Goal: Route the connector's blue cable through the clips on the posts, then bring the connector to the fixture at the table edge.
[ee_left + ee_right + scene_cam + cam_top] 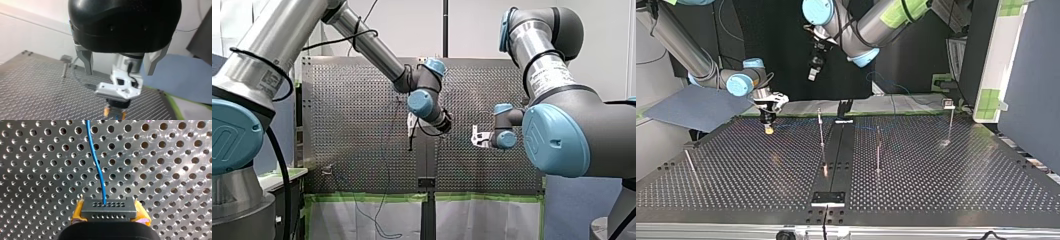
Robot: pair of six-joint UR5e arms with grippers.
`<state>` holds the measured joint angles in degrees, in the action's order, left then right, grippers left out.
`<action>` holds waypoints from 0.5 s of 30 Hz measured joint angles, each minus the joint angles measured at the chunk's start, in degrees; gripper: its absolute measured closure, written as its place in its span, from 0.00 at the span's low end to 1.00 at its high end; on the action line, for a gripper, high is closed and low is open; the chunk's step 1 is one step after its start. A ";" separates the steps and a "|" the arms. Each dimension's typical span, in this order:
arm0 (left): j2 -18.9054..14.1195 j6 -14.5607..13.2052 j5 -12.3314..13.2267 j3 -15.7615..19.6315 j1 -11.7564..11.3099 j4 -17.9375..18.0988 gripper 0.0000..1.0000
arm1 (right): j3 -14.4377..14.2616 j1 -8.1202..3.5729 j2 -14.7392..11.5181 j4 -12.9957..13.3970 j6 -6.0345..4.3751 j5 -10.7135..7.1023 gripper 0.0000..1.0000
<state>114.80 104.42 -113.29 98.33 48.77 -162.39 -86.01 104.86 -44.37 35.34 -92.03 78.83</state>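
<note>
Taking the black strip [835, 150] down the middle of the perforated table [736, 170] as the landmark in the top view. Well left of the strip, level with its far end, my right gripper [768, 127] sits low over the table. The right wrist view shows its yellow pads [78, 213] clamped on both ends of the dark connector [108, 208], so that's where the connector is. The blue cable [96, 162] comes out of the connector's face and runs away over the holes. A bit left of the strip and high above its far end, my left gripper [812, 70] hangs in the air. Its metal fingers [86, 60] are spread wide with nothing between them. Just left of the strip there's a thin post [821, 127]. At the strip's near end, by the table edge, is the black fixture [827, 198]. Just right of the strip stands a second post [878, 150], and well right of it a third post [951, 125] with a clip [949, 104] on top.
</note>
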 joint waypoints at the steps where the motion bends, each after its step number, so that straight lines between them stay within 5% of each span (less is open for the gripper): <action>1: -0.60 0.59 -0.57 0.60 -0.16 0.56 0.00 | 0.00 0.03 0.01 0.00 0.00 -0.04 1.00; 15: -7.00 6.99 -2.52 7.00 -2.76 6.87 0.00 | -0.01 0.36 0.09 -0.01 -0.10 -0.69 1.00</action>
<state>107.80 111.41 -115.80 105.34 46.01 -155.51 -86.02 105.23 -44.29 35.33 -92.12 78.15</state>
